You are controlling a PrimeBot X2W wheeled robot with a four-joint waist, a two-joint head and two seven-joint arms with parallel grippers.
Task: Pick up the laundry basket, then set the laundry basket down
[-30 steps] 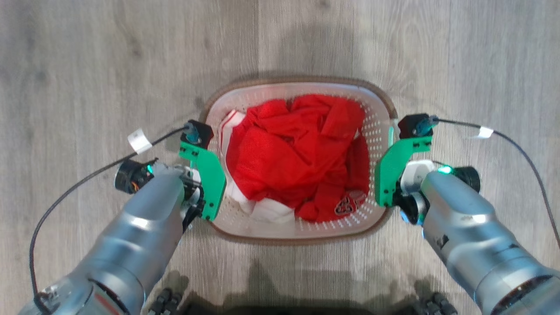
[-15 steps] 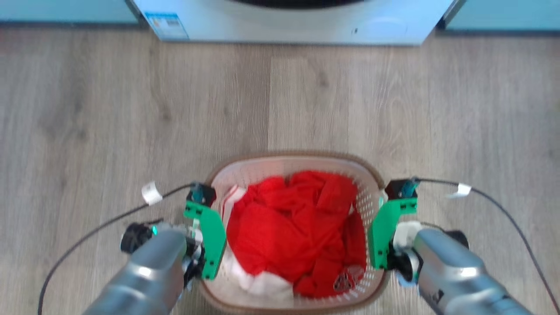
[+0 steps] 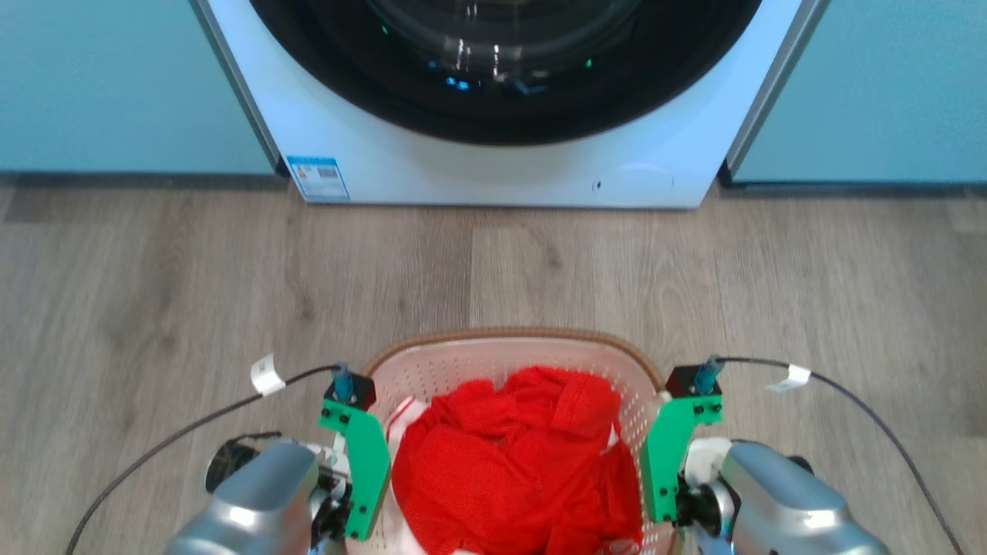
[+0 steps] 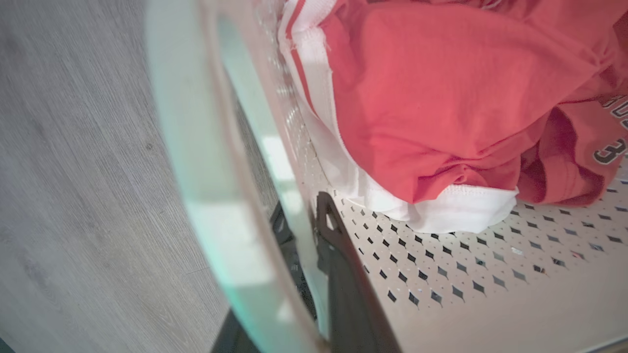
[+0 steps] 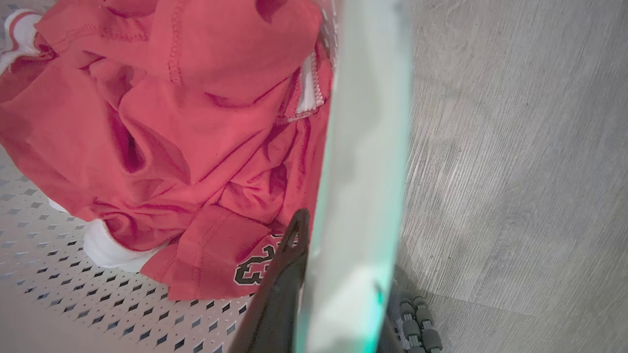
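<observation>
You have the basket [image 3: 509,337] (holding red clothes [image 3: 501,470]) in front of the washer [image 3: 493,166], with the left gripper [image 4: 305,226] and right gripper [image 5: 338,255] each clenched over a side wall, one finger inside.

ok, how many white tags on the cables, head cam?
2. The left tag is on the left cable, left of the laundry basket; the right tag is on the right cable, right of it. Others could be hidden off-frame.
</observation>
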